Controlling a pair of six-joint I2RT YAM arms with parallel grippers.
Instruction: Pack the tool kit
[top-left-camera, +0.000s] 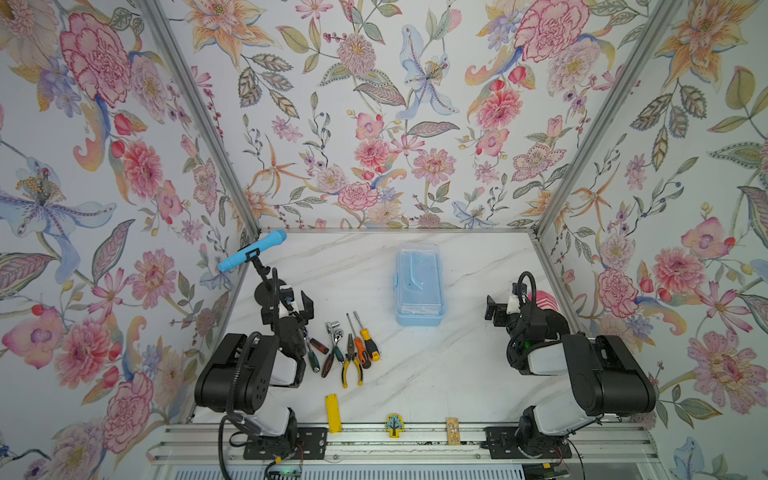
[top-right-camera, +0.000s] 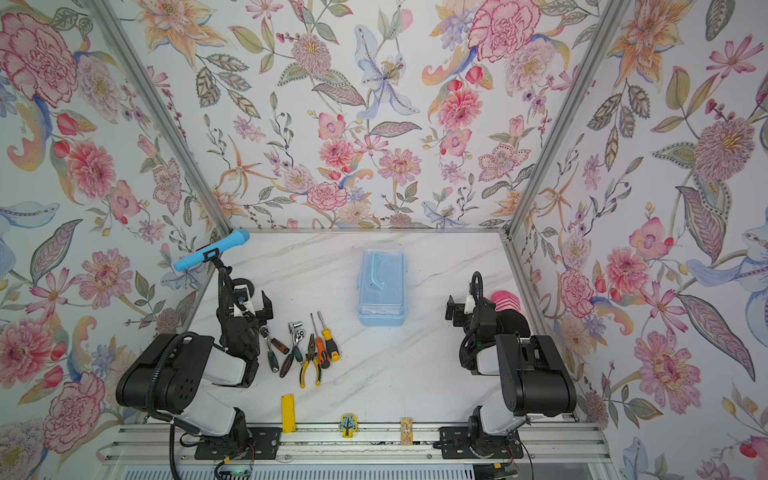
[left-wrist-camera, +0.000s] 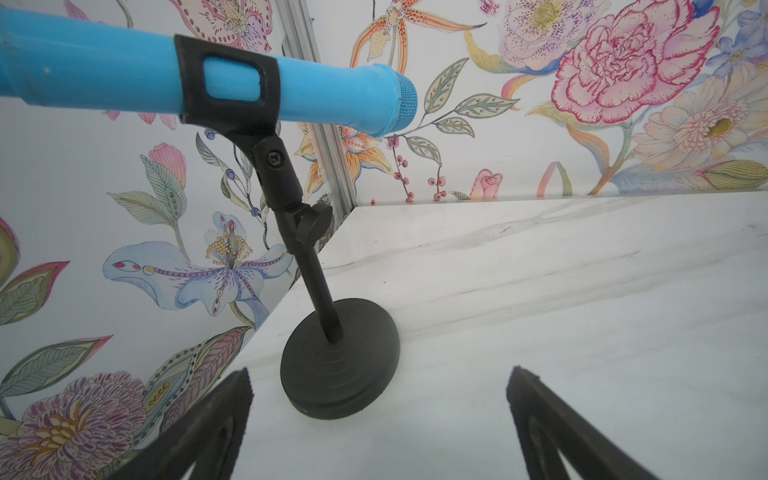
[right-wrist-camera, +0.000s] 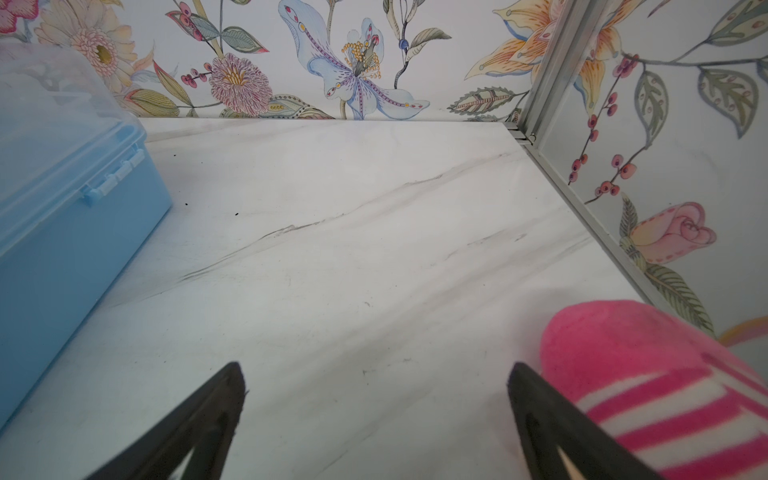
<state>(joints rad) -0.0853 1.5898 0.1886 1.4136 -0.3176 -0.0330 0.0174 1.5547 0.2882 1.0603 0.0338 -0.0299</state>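
Both top views show us the closed light-blue box (top-left-camera: 419, 286) standing mid-table toward the back, with the ratchet wrenches (top-left-camera: 333, 332), pliers (top-left-camera: 352, 368), orange screwdriver (top-left-camera: 360, 349) and yellow screwdriver (top-left-camera: 370, 345) lying loose on the marble table (top-left-camera: 436, 374) nearer the left gripper (top-left-camera: 286, 301) than the right gripper (top-left-camera: 514, 299). From the left wrist we see our fingers (left-wrist-camera: 216, 415) spread wide on nothing, facing a microphone stand (left-wrist-camera: 340, 361). From the right wrist our fingers (right-wrist-camera: 199, 415) are likewise spread wide and empty, the box off to one side and a pink striped sock (right-wrist-camera: 644, 374) just beside one finger.
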